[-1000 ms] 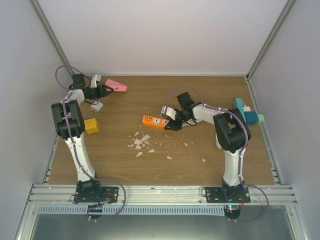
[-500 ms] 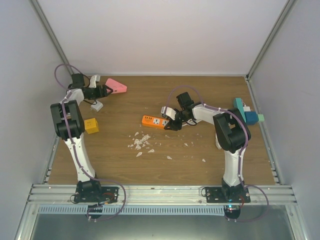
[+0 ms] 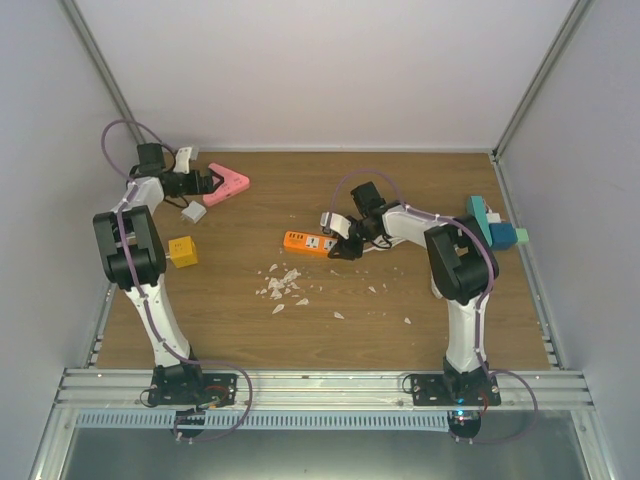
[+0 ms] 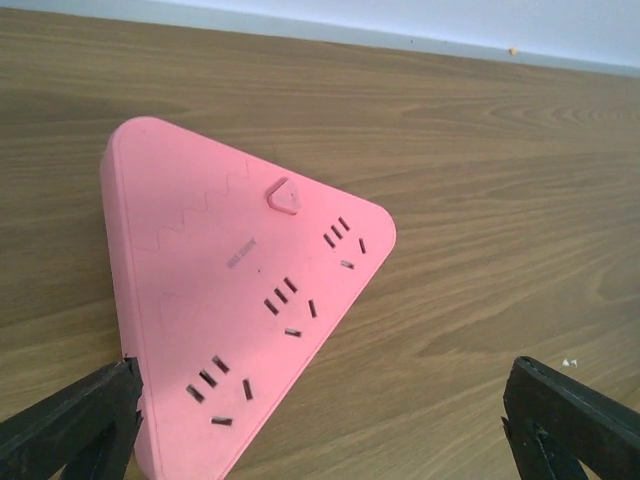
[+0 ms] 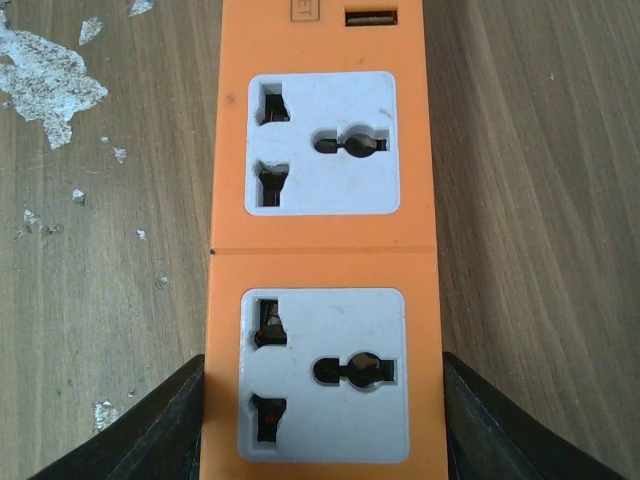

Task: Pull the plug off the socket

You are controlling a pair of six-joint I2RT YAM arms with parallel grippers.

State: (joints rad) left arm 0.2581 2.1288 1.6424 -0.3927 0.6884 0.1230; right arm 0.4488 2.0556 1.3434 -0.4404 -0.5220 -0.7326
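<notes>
Now, left jaws: spread wide, pink socket (image 4: pixel 230 300) between them
Right jaws: pinching orange socket strip (image 5: pixel 320 255) by its sides
White plug (image 3: pixel 193 212): loose on bench (image 3: pixel 400 190) near left arm, apart from both sockets

The table (image 4: pixel 480 150) is wood, its grain plain under a dull sheen. The pink power strip (image 4: pixel 230 290) is smooth matt plastic. The orange power strip (image 5: pixel 322 262) is smooth plastic with pale grey faces. The white flakes (image 5: pixel 45 75) look rough and chalky.
</notes>
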